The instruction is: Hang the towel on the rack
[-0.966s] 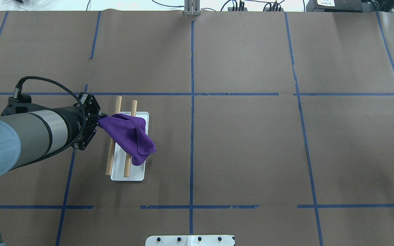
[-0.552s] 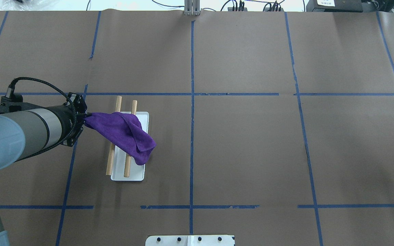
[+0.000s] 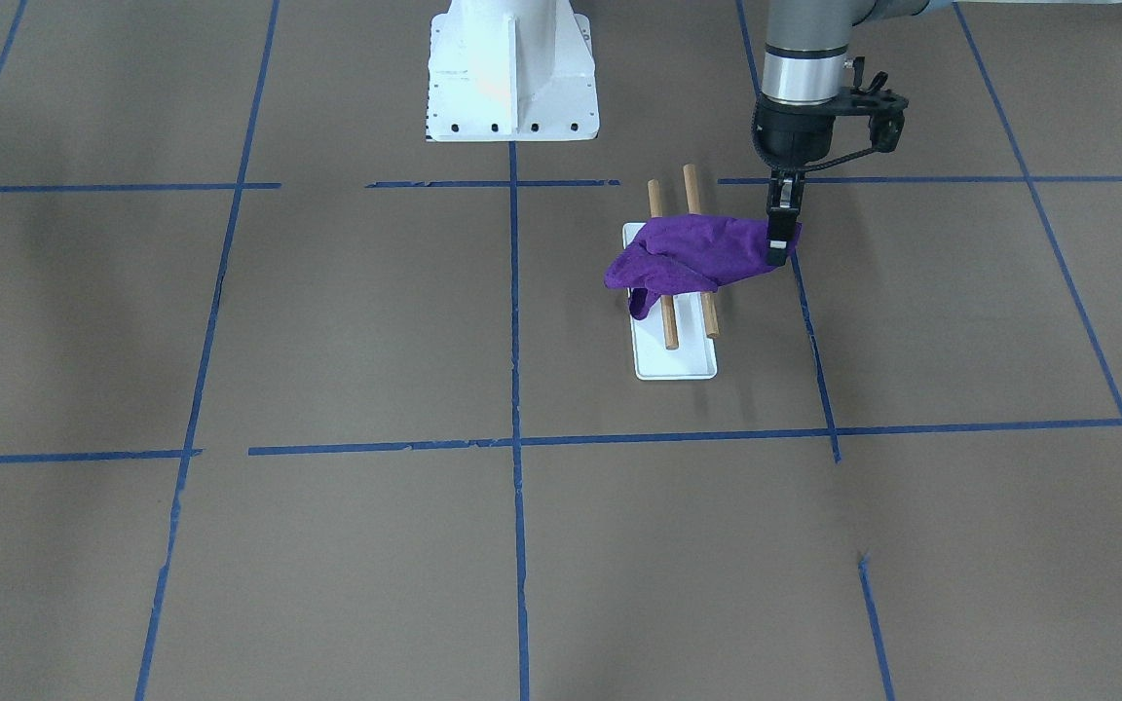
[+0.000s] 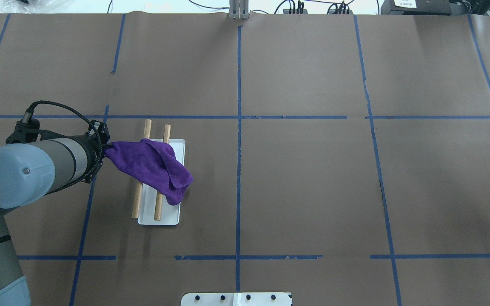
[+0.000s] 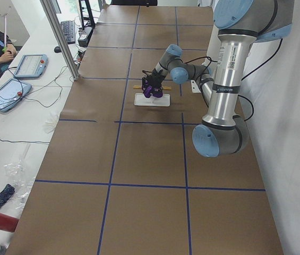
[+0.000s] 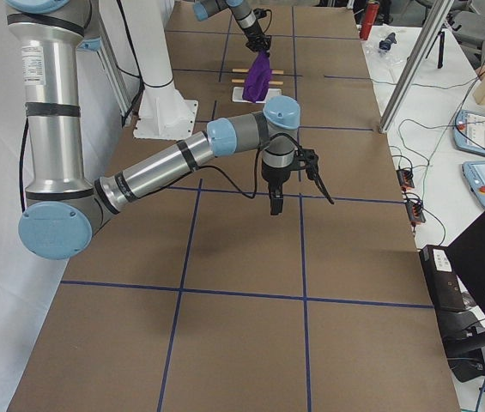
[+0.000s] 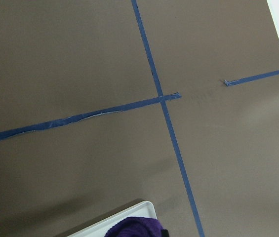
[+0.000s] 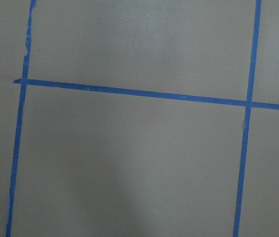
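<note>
The purple towel point(image 4: 151, 163) lies draped across the rack's two wooden dowels point(image 4: 147, 127), with a bunched end hanging past the inner dowel over the white base point(image 4: 162, 216). My left gripper point(image 4: 105, 148) is starting to open at the towel's outer corner, just outside the rack. The front-facing view shows the left gripper point(image 3: 781, 248) at the towel point(image 3: 692, 255) beside the rack's base point(image 3: 675, 360). The left wrist view shows a bit of towel point(image 7: 139, 228). My right gripper point(image 6: 275, 202) hangs far off over bare table; I cannot tell whether it is open or shut.
The white robot pedestal point(image 3: 507, 68) stands at the table's robot-side edge. Blue tape lines point(image 4: 239, 127) divide the brown table cover. Tablets and cables point(image 5: 19, 79) lie off the far edge, on the operators' side.
My left gripper has moved outward, away from the rack, pulling the towel's corner with it and stretching the cloth across both dowels. Over the last half second it has barely shifted.
</note>
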{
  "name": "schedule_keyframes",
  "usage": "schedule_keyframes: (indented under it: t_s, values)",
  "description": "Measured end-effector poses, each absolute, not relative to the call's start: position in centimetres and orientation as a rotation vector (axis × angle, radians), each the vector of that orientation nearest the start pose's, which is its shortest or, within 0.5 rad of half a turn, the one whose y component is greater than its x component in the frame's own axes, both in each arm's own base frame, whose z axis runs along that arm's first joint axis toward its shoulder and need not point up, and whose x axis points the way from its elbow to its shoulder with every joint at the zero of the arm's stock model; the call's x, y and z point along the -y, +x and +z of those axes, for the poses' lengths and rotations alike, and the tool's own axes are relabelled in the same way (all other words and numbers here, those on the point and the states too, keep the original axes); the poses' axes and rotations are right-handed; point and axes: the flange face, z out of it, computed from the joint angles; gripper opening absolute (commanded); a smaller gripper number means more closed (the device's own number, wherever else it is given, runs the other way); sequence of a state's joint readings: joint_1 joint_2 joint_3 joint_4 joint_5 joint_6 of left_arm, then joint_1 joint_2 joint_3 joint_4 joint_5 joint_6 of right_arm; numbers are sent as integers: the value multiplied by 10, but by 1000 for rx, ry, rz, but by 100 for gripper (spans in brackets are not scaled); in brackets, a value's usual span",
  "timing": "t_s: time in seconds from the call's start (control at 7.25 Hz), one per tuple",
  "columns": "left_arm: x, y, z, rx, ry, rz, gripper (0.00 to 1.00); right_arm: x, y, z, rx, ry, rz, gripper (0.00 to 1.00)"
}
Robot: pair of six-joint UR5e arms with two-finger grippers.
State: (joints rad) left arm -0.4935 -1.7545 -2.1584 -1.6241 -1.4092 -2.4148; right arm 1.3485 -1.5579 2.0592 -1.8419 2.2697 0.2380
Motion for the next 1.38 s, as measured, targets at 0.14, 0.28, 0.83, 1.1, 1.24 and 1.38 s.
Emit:
schedule_keyframes:
  t_s: [0.14,0.28,0.83,1.1,1.24,1.38]
  values:
    - [368,368,308,-887,30,-1280,100,467,-28,454,730,55,-51,100]
    - [368,365,316,-872,59,-1222,100,468,-21,457,729,55,-44,100]
    - [420,297,348,-812,93,-849,100,476,18,519,747,38,-125,100]
    - [456,257,379,-757,109,-597,100,479,35,554,776,21,-161,100]
    - [473,235,395,-730,133,-470,100,481,43,572,788,18,-163,100]
    - [490,208,409,-709,160,-364,100,483,51,599,798,32,-161,100]
